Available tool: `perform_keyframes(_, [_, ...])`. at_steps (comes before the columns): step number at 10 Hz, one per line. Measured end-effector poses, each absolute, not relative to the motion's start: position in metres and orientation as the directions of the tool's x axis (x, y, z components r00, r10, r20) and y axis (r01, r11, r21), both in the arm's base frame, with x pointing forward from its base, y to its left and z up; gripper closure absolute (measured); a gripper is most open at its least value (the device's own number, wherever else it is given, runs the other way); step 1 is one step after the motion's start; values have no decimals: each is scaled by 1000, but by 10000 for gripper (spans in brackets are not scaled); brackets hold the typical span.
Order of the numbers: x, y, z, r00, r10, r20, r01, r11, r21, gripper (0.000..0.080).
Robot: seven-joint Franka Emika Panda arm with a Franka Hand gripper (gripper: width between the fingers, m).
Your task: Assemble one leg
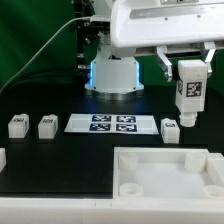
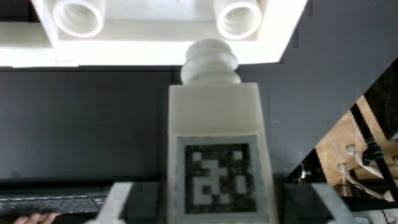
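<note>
- White plastic leg hangs upright in the gripper, lifted clear of the black worktop. Its black-and-white tag faces the exterior camera.
- Jaws are closed on the leg, pressing its two sides near the upper end.
- From the wrist view, the leg fills the middle of the picture. Its rounded peg end points toward the white tray and lies close to one of the tray's round sockets.
- On the worktop, a loose leg lies below the held one, just behind the far rim of the tray.
- Two more legs lie side by side at the exterior view's left of the marker board.
</note>
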State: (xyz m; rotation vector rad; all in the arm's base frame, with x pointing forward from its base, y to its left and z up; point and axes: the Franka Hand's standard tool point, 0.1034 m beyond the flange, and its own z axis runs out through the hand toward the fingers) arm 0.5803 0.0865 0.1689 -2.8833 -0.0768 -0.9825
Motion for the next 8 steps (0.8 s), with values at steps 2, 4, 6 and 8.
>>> perform_keyframes(2, [602, 96, 161, 786, 3, 618, 73, -993, -89, 508])
perform_keyframes(4, [610, 101, 135, 799, 1, 601, 74, -993, -97, 508])
perform_keyframes(6, [609, 107, 115, 810, -1, 586, 73, -992, -103, 508])
perform_keyframes(8, [614, 109, 110, 814, -7, 581, 69, -992, -109, 508])
